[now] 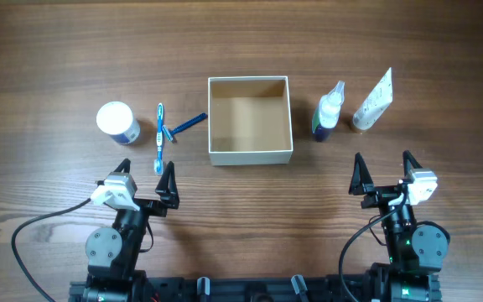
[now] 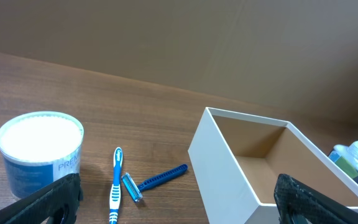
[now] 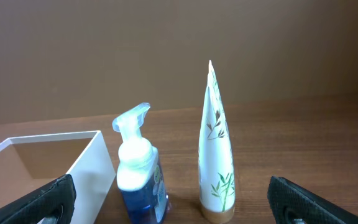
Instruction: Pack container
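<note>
On the bench (image 1: 57, 50) there are six things: one square container (image 1: 250, 156), one round white jar (image 1: 116, 121), one blue-and-white toothbrush (image 1: 159, 138), one blue razor (image 1: 184, 126), one pump bottle (image 1: 328, 111) and one white tube (image 1: 373, 101). Two pairs of fingers show: the left fingers (image 1: 168, 180) and the right fingers (image 1: 359, 176).

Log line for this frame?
stage: nothing packed | container: empty | left gripper: open | right gripper: open | left of container: jar, toothbrush, razor | right: pump bottle, tube
</note>
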You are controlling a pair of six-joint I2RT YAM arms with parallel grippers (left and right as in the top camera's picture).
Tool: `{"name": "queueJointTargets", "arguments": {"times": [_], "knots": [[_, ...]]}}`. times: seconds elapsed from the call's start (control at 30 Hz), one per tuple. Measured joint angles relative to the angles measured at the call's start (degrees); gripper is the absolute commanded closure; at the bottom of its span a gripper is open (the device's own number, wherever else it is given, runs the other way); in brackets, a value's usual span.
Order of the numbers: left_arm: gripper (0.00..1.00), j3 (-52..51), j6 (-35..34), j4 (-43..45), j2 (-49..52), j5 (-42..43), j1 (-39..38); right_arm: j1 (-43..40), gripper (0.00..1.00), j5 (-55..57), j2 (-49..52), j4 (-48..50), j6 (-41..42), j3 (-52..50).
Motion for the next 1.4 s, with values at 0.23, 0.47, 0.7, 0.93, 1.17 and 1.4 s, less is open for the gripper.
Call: {"name": "queueJointTargets", "arguments": {"times": [0.23, 0.47, 0.7, 0.93, 1.17, 1.4], "knots": [[0.0, 0.0, 0.0, 0.0, 0.0, 0.0, 0.0, 0.0, 0.0, 0.0, 0.0, 0.0, 0.0, 0.0], [0.0, 0.0, 0.0, 0.0, 0.0, 0.0, 0.0, 0.0, 0.0, 0.0, 0.0, 0.0, 0.0, 0.0], [0.0, 0.0, 0.0, 0.0, 0.0, 0.0, 0.0, 0.0, 0.0, 0.0, 0.0, 0.0, 0.0, 0.0], [0.0, 0.0, 0.0, 0.0, 0.0, 0.0, 0.0, 0.0, 0.0, 0.0, 0.0, 0.0, 0.0, 0.0], [0.0, 0.0, 0.0, 0.0, 0.0, 0.0, 0.0, 0.0, 0.0, 0.0, 0.0, 0.0, 0.0, 0.0], [0.0, 0.0, 0.0, 0.0, 0.0, 0.0, 0.0, 0.0, 0.0, 0.0, 0.0, 0.5, 1.8, 0.0]]}}
